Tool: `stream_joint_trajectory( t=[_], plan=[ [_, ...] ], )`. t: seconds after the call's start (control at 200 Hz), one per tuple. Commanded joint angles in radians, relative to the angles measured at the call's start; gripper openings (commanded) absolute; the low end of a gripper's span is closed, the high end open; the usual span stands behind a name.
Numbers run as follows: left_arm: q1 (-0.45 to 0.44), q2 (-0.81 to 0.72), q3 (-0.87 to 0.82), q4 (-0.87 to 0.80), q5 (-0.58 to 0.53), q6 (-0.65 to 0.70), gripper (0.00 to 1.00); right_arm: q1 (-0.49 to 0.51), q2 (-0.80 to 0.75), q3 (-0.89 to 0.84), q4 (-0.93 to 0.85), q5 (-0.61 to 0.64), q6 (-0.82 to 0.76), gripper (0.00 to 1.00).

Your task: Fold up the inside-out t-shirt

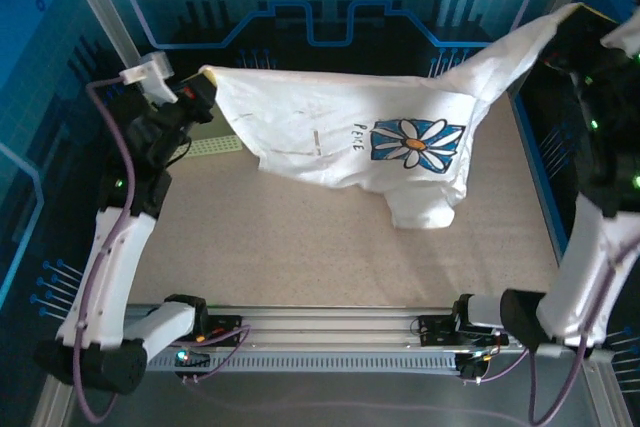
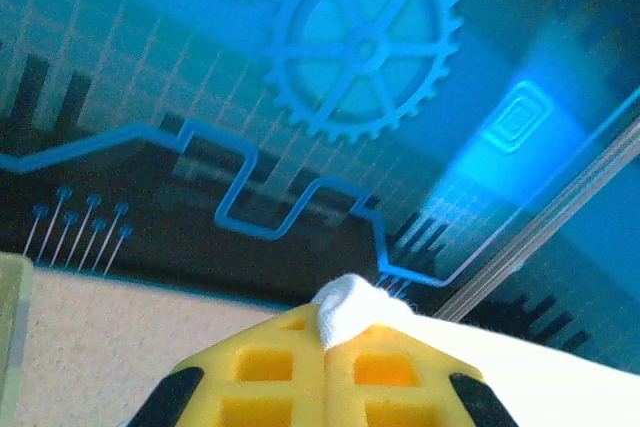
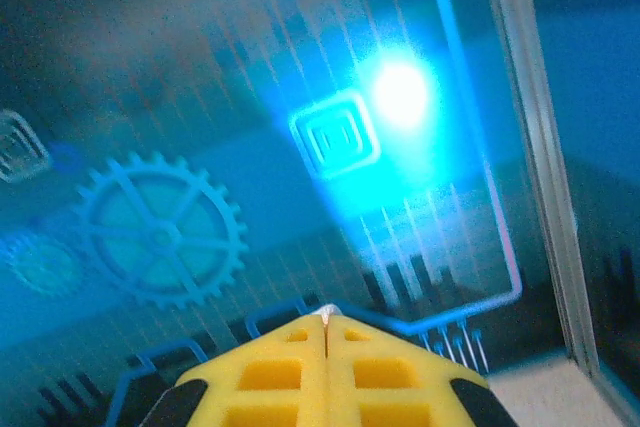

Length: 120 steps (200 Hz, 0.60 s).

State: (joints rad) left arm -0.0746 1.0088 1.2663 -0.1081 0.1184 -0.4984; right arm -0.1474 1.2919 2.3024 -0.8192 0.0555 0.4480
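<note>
The white t-shirt (image 1: 340, 132) hangs stretched in the air between both arms, its blue-and-white daisy print (image 1: 415, 144) facing up and its lower part sagging toward the table. My left gripper (image 1: 205, 82) is shut on the shirt's left corner; in the left wrist view a bunch of white cloth (image 2: 350, 307) sticks out from between the closed yellow fingers (image 2: 270, 367). My right gripper (image 1: 580, 17) holds the shirt's right corner high at the back right; a sliver of cloth (image 3: 327, 314) peeks from its closed yellow fingers (image 3: 390, 372).
A pale lattice basket (image 1: 218, 145) lies on the table under the shirt's left edge. The beige tabletop (image 1: 300, 247) stretches in front of the hanging shirt. Blue printed walls and metal frame posts (image 1: 100, 2) close in the back and sides.
</note>
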Motion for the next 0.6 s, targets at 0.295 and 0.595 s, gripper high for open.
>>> stream_joint_trajectory(
  t=[0.295, 0.595],
  plan=[
    [0.012, -0.234, 0.155, -0.115, -0.091, 0.102, 0.00, -0.016, -0.138, 0.199, 0.028, 0.057, -0.034, 0.00],
    [0.012, -0.176, 0.247, -0.163, -0.134, 0.139, 0.00, -0.008, -0.068, 0.333, 0.059, 0.158, -0.110, 0.00]
  ],
)
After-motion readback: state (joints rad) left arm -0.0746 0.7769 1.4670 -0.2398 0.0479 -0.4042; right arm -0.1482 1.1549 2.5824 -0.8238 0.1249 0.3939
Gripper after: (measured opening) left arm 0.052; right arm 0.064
